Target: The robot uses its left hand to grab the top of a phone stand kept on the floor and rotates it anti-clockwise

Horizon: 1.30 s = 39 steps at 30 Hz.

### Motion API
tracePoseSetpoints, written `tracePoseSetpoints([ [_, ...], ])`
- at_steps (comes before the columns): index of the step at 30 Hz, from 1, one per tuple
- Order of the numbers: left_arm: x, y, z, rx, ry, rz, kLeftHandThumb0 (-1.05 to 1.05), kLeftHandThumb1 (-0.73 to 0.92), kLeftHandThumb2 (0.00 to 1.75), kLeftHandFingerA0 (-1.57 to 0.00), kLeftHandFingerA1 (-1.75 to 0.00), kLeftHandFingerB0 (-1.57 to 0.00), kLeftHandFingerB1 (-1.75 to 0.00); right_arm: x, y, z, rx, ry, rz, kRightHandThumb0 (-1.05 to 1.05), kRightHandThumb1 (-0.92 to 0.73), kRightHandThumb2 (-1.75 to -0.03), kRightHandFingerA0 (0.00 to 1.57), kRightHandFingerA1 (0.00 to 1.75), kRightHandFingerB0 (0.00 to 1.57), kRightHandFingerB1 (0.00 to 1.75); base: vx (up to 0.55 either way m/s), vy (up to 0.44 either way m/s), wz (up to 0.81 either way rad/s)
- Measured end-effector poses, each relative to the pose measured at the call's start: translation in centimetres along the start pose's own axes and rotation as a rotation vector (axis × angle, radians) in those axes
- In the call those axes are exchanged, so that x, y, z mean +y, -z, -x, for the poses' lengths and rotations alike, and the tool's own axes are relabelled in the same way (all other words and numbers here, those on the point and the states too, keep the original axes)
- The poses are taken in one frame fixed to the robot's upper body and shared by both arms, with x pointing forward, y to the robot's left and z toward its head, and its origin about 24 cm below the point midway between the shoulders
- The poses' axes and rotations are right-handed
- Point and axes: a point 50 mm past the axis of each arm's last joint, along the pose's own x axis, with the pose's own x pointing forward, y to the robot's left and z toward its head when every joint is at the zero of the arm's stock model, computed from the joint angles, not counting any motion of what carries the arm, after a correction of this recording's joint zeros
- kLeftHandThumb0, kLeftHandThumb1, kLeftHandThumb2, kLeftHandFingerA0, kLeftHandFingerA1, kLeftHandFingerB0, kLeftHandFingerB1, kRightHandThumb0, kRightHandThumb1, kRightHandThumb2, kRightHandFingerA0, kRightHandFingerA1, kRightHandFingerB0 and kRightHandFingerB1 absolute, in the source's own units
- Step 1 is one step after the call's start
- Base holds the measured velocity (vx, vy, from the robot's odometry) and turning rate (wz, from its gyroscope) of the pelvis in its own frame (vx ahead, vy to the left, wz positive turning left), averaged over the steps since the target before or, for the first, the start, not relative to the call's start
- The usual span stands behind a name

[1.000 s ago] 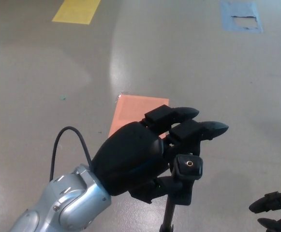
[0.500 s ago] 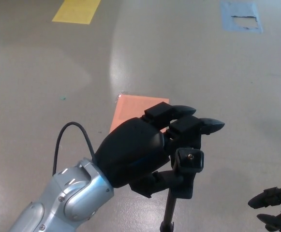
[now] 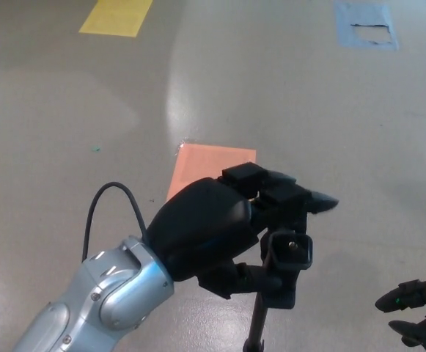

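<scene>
The phone stand (image 3: 259,323) is a thin black pole rising from the floor at the bottom centre, topped by a square black head (image 3: 289,251) with a brass screw. My left hand (image 3: 213,231) wraps that top: two fingers (image 3: 304,198) curl over the far side and the thumb presses from below. It is still closing around the stand's top. My right hand (image 3: 418,312) shows only partly at the bottom right corner, away from the stand, with its fingers spread apart and nothing in them.
An orange patch (image 3: 209,169) is taped on the grey floor just beyond my left hand. A yellow patch (image 3: 116,16) lies far left and a blue patch (image 3: 365,25) far right. A black cable (image 3: 106,213) loops off my left forearm.
My left hand has closed further around the stand's head and turned it slightly; the fingers dropped lower over it. My right hand has barely shifted.
</scene>
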Motion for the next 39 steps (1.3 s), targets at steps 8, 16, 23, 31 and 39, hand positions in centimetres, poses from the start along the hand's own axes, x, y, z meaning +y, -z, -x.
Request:
tracePoseSetpoints([
  [8,0.0,0.1,-0.2,-0.021,-0.005,0.107,-0.21,0.66,0.60,-0.89,-1.16,-0.95,-0.54,-0.2,-0.1,0.0,0.008,0.002,-0.004,-0.45,-0.77,-0.63,0.48,0.39,0.35,0.34,0.00,0.000,0.00],
  [16,0.0,0.4,-0.3,-0.020,-0.009,0.158,-0.22,0.68,0.60,-0.90,-0.99,-0.95,-0.58,-0.5,-0.4,0.0,0.004,0.002,-0.004,-0.46,-0.77,-0.63,0.47,0.38,0.35,0.34,0.00,0.000,0.00],
  [23,0.1,0.5,-0.4,-0.023,-0.003,0.185,-0.17,0.66,0.60,-0.88,-1.04,-0.95,-0.57,-0.9,-0.9,-0.1,-0.004,0.006,0.000,-0.45,-0.77,-0.63,0.49,0.38,0.35,0.34,0.00,0.000,0.00],
  [31,0.4,0.6,-0.4,-0.006,0.006,0.267,-0.19,0.71,0.61,-1.01,-0.77,-0.91,-0.51,-1.3,-1.3,-0.1,-0.011,0.013,0.006,-0.46,-0.76,-0.62,0.52,0.39,0.38,0.35,0.00,0.000,0.00],
  [39,0.8,1.0,-0.4,0.041,0.019,0.337,-0.21,0.69,0.61,-1.03,-0.73,-0.92,-0.50,-1.4,-1.5,-0.1,-0.013,0.015,0.009,-0.46,-0.76,-0.62,0.51,0.39,0.37,0.35,0.00,0.000,0.00],
])
